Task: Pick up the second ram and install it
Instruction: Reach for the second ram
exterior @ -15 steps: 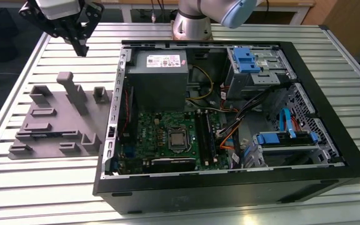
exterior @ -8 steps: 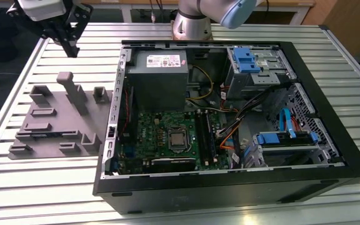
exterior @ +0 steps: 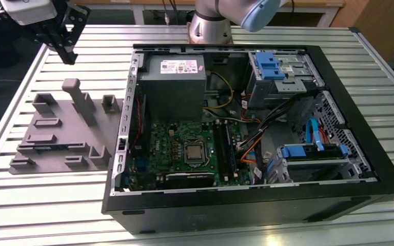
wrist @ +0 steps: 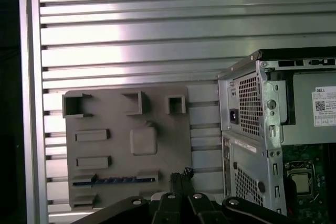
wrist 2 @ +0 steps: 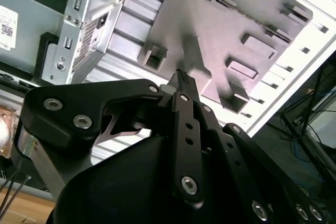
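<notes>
— Where is the claw (exterior: pixel 67 60)?
— Toward ten o'clock in the exterior view, hanging in the air above the ribbed aluminium desk (exterior: pixel 46 205). Its black fingers (exterior: pixel 63 47) are pressed together with nothing between them, and in both wrist views the tips meet.
— What lies nearest to it?
— The grey plastic holder tray with raised blocks (exterior: pixel 50 134). In the exterior view it is at six o'clock from the claw, and the two are apart.
— And the second ram (wrist: pixel 113 180)?
— That thin blue-green circuit-board stick sits in a long slot of the tray, as the first wrist view shows. The claw is not touching it.
— Farther out?
— At three o'clock of the tray, just beside it, an open black desktop computer case (exterior: pixel 252 205) lies on the desk. A square green motherboard (exterior: pixel 176 148) is inside.
</notes>
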`<action>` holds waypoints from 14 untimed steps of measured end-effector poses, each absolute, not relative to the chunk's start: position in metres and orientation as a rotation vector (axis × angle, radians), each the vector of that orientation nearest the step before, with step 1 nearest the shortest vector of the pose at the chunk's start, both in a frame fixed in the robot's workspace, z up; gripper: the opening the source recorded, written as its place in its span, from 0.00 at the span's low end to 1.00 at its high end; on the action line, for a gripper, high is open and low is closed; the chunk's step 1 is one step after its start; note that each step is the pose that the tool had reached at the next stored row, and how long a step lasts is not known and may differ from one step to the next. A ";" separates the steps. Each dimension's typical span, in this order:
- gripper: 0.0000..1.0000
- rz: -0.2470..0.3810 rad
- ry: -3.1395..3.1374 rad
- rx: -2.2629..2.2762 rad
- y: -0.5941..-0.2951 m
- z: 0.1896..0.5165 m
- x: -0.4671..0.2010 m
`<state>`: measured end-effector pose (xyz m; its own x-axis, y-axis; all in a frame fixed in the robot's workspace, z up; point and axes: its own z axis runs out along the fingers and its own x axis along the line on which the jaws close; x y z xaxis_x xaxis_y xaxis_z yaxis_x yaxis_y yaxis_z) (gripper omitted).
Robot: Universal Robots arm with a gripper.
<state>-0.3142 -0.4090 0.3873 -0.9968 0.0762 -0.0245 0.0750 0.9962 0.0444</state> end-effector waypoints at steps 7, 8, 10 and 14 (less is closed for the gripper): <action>0.11 0.068 3.112 0.118 -0.419 0.387 -0.338; 0.11 0.068 3.113 0.118 -0.422 0.387 -0.341; 0.11 0.068 3.112 0.118 -0.427 0.386 -0.346; 0.11 0.068 3.112 0.118 -0.435 0.386 -0.356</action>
